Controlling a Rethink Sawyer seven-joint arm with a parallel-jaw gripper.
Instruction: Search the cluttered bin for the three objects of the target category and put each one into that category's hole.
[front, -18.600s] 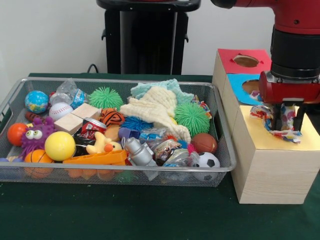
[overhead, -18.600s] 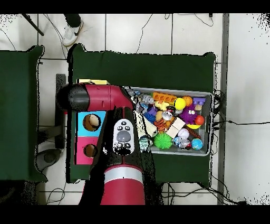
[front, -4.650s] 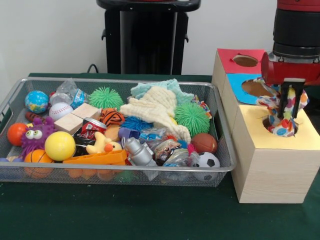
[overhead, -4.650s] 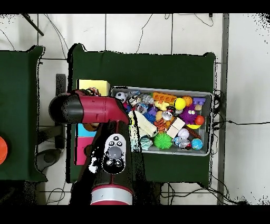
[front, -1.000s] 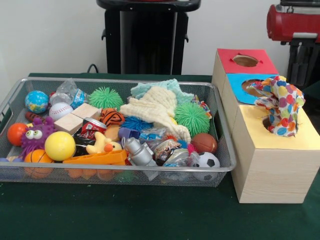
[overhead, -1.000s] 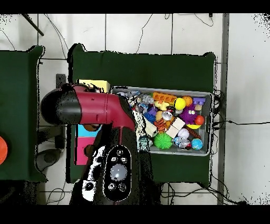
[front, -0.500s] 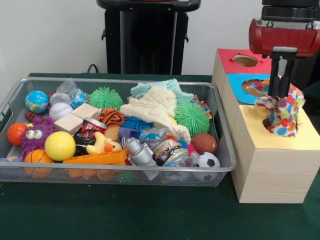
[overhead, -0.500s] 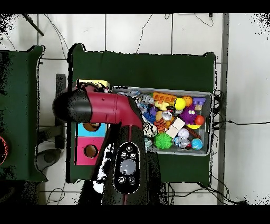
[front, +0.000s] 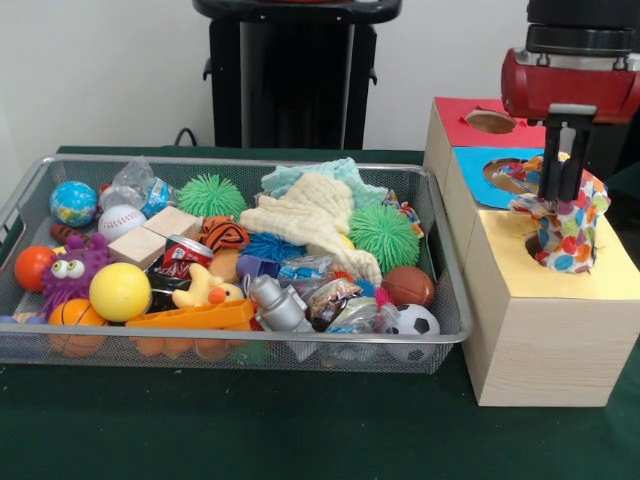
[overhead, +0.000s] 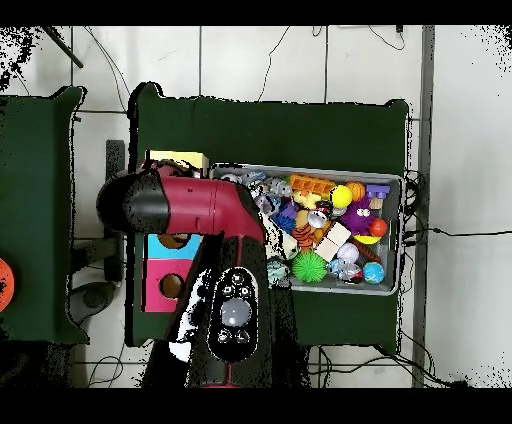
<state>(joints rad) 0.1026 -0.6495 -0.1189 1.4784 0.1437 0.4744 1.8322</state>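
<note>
A polka-dot cloth (front: 565, 225) stands bunched up out of the hole in the yellow-topped wooden box (front: 610, 275), with its lower end inside the hole. My gripper (front: 560, 195) hangs straight down over it, shut, its tips holding the top of the cloth. In the wire bin (front: 230, 162), a cream knitted cloth (front: 310, 215) lies over a teal cloth (front: 320, 172) at the back middle. In the overhead view my arm (overhead: 215, 210) covers the gripper and most of the yellow box (overhead: 178, 157).
Behind the yellow box stand a blue-topped box (front: 480, 165) and a red-topped box (front: 470, 108), each with a round hole. The bin holds several balls, spiky green balls, a purple monster, a rubber duck, wooden blocks and wrapped items. Green cloth covers the table.
The gripper has closed on the top of the polka-dot cloth. The cloth still stands out of the hole.
</note>
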